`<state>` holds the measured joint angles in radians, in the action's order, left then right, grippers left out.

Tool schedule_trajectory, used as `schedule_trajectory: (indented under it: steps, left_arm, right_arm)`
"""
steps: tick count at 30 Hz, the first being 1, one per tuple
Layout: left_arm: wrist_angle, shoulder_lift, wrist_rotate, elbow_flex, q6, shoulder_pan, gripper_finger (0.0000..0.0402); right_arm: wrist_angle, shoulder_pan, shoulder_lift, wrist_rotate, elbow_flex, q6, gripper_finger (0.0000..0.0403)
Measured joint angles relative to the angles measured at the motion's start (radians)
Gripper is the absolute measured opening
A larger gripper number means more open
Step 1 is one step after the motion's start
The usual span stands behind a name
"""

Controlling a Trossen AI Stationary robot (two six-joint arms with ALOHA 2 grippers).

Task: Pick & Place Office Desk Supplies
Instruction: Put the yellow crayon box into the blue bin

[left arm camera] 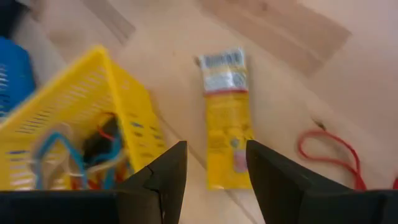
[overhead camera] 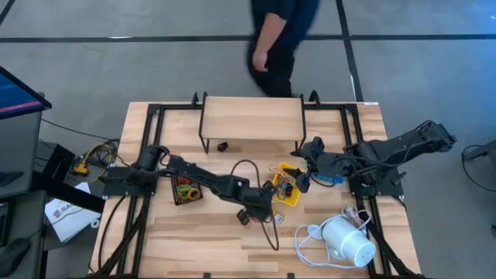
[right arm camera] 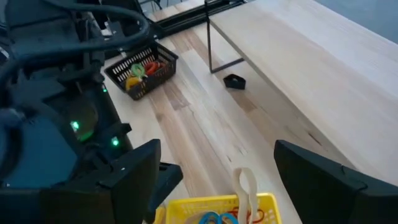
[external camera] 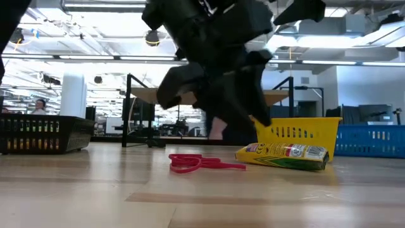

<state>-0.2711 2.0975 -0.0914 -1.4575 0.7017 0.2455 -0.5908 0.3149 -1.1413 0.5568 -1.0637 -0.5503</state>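
Observation:
A yellow printed packet (left arm camera: 227, 118) lies flat on the wooden table beside the yellow tray (left arm camera: 81, 118), which holds blue, red and white pieces. A red loop (left arm camera: 329, 152) lies on the table past the packet, also seen in the low view as the red loop (external camera: 196, 163). My left gripper (left arm camera: 214, 171) hovers open over the packet's near end, touching nothing. My right gripper (right arm camera: 217, 171) hangs open above the yellow tray (right arm camera: 217, 208), higher up, with nothing between its fingers. In the high view my left gripper (overhead camera: 263, 203) and my right gripper (overhead camera: 301, 180) flank that tray.
A black mesh tray (overhead camera: 184, 188) with coloured pieces stands at the left, a blue tray (overhead camera: 329, 178) right of the yellow one. A white cylindrical device (overhead camera: 349, 240) with its cord lies near right. A wooden riser (overhead camera: 252, 116) stands at the far side, a small black object (right arm camera: 234, 81) beside it. A person (overhead camera: 275, 46) stands beyond the table.

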Motion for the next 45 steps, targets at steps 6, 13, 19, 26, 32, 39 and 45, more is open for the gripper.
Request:
schedule_trajectory:
  steps: [6, 13, 19, 26, 32, 39, 45]
  left_arm:
    - [-0.007, 0.026, 0.037, -0.026, 0.005, 0.000, 0.0166]
    - [0.022, 0.036, 0.079, -0.027, 0.021, -0.006, 0.0186]
    - [0.032, 0.083, 0.084, -0.036, 0.021, -0.006, 0.0193]
    - [0.039, 0.141, 0.072, -0.094, 0.032, -0.012, 0.0190]
    - [0.036, 0.135, 0.069, -0.093, 0.079, -0.011, 0.0153]
    - [0.050, 0.129, 0.071, -0.093, 0.077, -0.013, 0.0089]
    - [0.057, 0.098, 0.057, -0.093, 0.080, -0.009, 0.0093]
  right_arm:
    - [0.003, 0.000, 0.005, 0.000, 0.000, 0.008, 0.0311]
    - [0.002, -0.003, 0.005, 0.000, 0.000, 0.008, 0.0311]
    - [0.005, -0.004, 0.005, -0.003, 0.000, 0.008, 0.0311]
    - [0.022, -0.004, 0.006, -0.007, 0.000, 0.008, 0.0311]
    - [0.027, -0.003, 0.012, -0.007, 0.000, -0.003, 0.0311]
    - [0.029, -0.003, 0.047, -0.002, 0.000, -0.008, 0.0311]
    - [0.007, -0.003, 0.079, 0.022, 0.000, -0.010, 0.0311]
